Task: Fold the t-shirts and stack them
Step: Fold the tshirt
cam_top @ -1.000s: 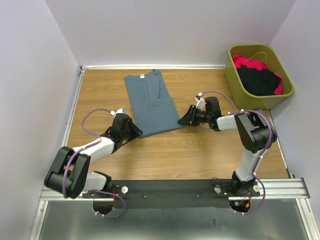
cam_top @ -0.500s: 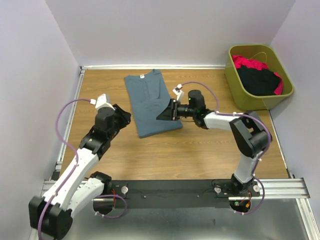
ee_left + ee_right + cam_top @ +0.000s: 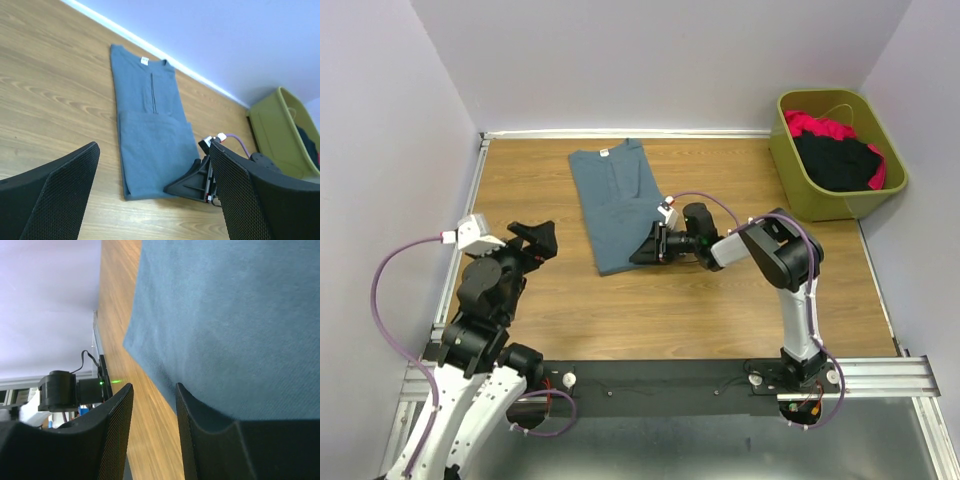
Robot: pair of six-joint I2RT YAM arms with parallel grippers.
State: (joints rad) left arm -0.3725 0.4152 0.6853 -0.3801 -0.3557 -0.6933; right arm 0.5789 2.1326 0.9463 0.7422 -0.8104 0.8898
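A slate-blue t-shirt [image 3: 620, 200] lies folded lengthwise on the wooden table, its white neck label toward the far wall. The left wrist view shows the t-shirt [image 3: 150, 140] from above. My left gripper [image 3: 535, 238] hovers raised to the shirt's left, wide open and empty [image 3: 152, 165]. My right gripper [image 3: 645, 248] lies low at the middle of the shirt's near edge. Its jaws [image 3: 154, 390] stand partly apart with bare wood between them, and one finger [image 3: 210, 440] touches the shirt's edge [image 3: 240, 315]. A black t-shirt [image 3: 835, 160] and a red-pink one [image 3: 810, 125] sit in the bin.
The olive-green bin [image 3: 800, 175] stands at the back right corner, also seen in the left wrist view [image 3: 272, 130]. A white rail [image 3: 620, 133] runs along the far wall. A metal frame [image 3: 460, 240] borders the table's left side.
My left arm has pulled back and risen away from the shirt's near left corner, its jaws opening wide. My right gripper has slid left to the middle of the shirt's near edge.
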